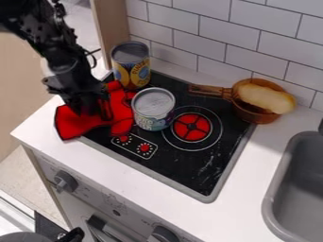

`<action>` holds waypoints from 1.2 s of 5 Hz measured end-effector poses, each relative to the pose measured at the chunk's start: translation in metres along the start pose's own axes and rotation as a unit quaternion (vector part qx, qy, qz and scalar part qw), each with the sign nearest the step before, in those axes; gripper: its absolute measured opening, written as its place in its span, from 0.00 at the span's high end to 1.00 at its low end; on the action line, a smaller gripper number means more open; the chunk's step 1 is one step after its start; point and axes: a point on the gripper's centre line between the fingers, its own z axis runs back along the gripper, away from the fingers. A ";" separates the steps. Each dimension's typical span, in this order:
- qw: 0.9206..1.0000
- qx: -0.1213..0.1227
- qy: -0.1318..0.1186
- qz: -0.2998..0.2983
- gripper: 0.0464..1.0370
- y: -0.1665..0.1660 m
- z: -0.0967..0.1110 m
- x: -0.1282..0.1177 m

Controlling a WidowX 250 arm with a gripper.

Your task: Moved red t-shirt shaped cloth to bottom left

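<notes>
The black gripper (95, 111) hangs down from the upper left, low over the red cloth at the left end of the stove; whether it holds any fabric cannot be told. The red cloth (79, 125) is rumpled, partly on the white counter's left corner and partly on the black stovetop. Its upper part runs up beside the two cans, and the gripper hides some of its middle.
An open-topped-looking silver can (153, 109) stands right of the cloth, a taller yellow-and-blue can (131, 66) behind it. A brown pan (255, 113) holding a bread-like item (266, 98) sits at the back right. A grey sink (281, 189) lies at the right edge.
</notes>
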 end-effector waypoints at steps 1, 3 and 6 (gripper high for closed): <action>1.000 0.012 -0.003 0.010 0.24 0.000 -0.003 0.001; 0.999 0.030 -0.016 0.012 0.35 -0.005 -0.012 0.005; 0.999 0.044 -0.007 0.012 0.98 0.000 -0.013 0.007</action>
